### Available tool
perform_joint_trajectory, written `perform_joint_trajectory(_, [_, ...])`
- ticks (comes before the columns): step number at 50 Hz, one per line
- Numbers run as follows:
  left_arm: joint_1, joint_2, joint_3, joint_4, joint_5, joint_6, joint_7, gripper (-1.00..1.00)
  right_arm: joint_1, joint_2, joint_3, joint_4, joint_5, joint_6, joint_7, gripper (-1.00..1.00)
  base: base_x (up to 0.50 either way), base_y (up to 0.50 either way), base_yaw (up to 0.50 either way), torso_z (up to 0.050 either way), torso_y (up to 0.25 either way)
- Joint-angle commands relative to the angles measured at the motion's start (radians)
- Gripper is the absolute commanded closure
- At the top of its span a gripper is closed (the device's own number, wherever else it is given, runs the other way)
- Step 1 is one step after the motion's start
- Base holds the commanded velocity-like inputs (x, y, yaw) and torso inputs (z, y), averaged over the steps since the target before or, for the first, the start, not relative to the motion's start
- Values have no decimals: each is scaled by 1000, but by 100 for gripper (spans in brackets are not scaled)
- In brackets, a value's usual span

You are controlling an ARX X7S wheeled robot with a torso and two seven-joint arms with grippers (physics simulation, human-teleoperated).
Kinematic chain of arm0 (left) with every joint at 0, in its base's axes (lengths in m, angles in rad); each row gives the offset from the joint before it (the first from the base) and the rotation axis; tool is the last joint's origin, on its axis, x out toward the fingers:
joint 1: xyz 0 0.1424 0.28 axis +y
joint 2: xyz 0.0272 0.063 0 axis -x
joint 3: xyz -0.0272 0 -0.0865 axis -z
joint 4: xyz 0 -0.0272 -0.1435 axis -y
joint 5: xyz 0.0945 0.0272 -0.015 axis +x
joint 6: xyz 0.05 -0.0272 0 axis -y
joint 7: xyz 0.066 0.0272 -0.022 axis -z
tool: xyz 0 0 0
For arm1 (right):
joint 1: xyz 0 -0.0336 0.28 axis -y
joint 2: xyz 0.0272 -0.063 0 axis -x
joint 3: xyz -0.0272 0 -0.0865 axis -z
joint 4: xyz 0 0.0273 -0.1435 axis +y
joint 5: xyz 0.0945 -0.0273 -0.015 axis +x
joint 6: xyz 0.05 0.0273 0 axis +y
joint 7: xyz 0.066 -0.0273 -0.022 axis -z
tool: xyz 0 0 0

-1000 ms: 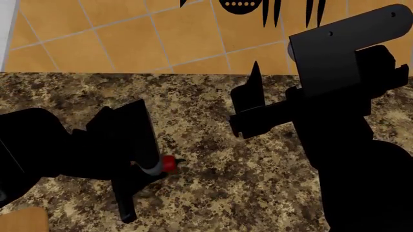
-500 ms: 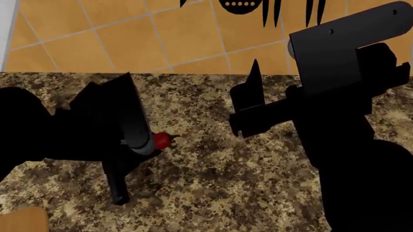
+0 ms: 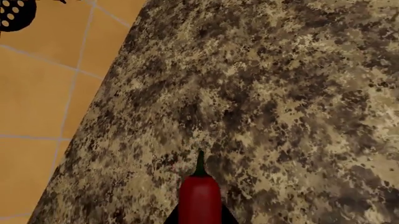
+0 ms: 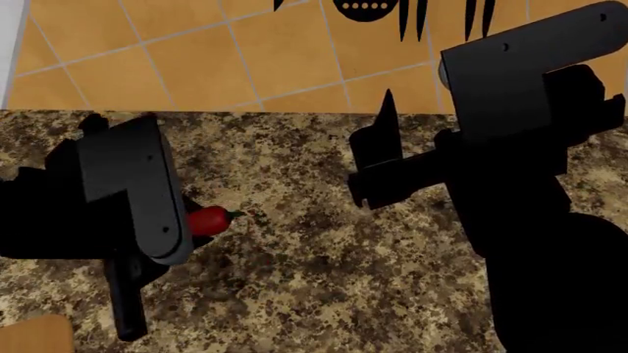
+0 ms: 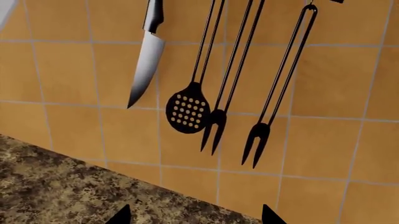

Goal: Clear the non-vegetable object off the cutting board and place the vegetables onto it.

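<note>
A glossy red chili (image 4: 208,219) with a green stem pokes out from under my left arm, held above the speckled granite counter (image 4: 324,279). In the left wrist view the chili (image 3: 199,198) sits between the dark fingers of my left gripper (image 3: 199,221), which is shut on it. My right gripper (image 4: 376,158) hovers over the counter's middle, near the wall. Its fingertips (image 5: 121,215) stand wide apart with nothing between them. A tan wooden corner, the cutting board (image 4: 34,334), shows at the head view's lower left. The non-vegetable object is out of view.
An orange tiled wall (image 4: 196,51) bounds the counter's far edge. On it hang a knife (image 5: 146,65), a slotted spoon (image 5: 187,112) and two long forks (image 5: 215,123). My bulky right arm (image 4: 530,220) fills the right side of the head view.
My left arm has lifted and swung left, its wrist turning, carrying the chili up and to the left. The right arm has not moved.
</note>
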Motion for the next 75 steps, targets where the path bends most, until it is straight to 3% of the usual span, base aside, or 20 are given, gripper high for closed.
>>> perform_joint_trajectory(1, [-7, -76, -28, 164, -49, -95, -8, 100, 15, -22, 13, -4, -20, 12, -21, -100, 41, 0, 0, 0, 0])
perform_joint_trajectory(36, [8, -307, -108, 406, -266, -290, -173, 100, 15, -30, 11, -3, -1, 3, -8, -100, 41, 0, -4, 0, 0])
perform_joint_trajectory(48, [-29, -405, -187, 471, -451, -396, -298, 100, 18, -35, 4, 18, 1, -20, -7, -100, 41, 0, -3, 0, 0])
perform_joint_trajectory(53, [-23, -427, -196, 484, -490, -400, -329, 100, 15, -32, 10, 11, 6, -13, -5, -100, 42, 0, -4, 0, 0])
perform_joint_trajectory(54, [5, -483, -199, 510, -520, -392, -354, 100, 10, -30, 12, 8, 6, -13, -4, -100, 41, 0, -10, 0, 0])
perform_joint_trajectory(66, [37, -536, -197, 536, -555, -368, -388, 100, 2, -29, 11, 7, 10, -18, 2, -100, 42, 0, -2, 0, 0])
perform_joint_trajectory(75, [84, -549, -175, 514, -486, -315, -372, 100, 5, -30, 14, 2, 16, -11, 6, -100, 42, 0, -5, 0, 0])
